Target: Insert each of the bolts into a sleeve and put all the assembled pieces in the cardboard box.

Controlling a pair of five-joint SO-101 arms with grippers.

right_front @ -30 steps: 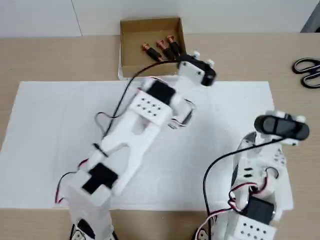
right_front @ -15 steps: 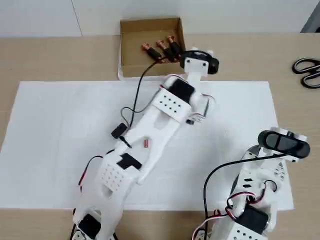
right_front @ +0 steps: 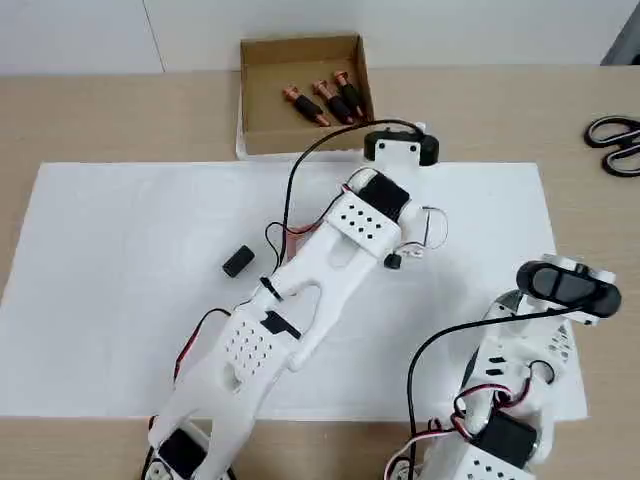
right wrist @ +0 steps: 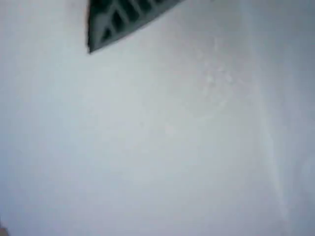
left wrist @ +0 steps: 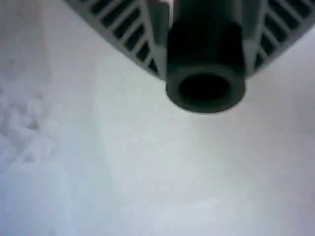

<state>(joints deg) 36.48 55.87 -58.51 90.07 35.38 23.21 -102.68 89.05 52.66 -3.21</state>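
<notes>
A wooden table (right_front: pixel 100 120) is covered across its middle by a white sheet (right_front: pixel 120 280). A cardboard box (right_front: pixel 270 115) is set just beyond the sheet's far edge; scissors (right_front: pixel 615 140) are laid at the table's right edge.

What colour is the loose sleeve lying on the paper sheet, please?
The sleeve is black, clearest in the high view.

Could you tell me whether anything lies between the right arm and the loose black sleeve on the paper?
Yes. The left arm lies diagonally across the paper, between the right arm and the loose sleeve, so a straight reach would meet it.
</notes>
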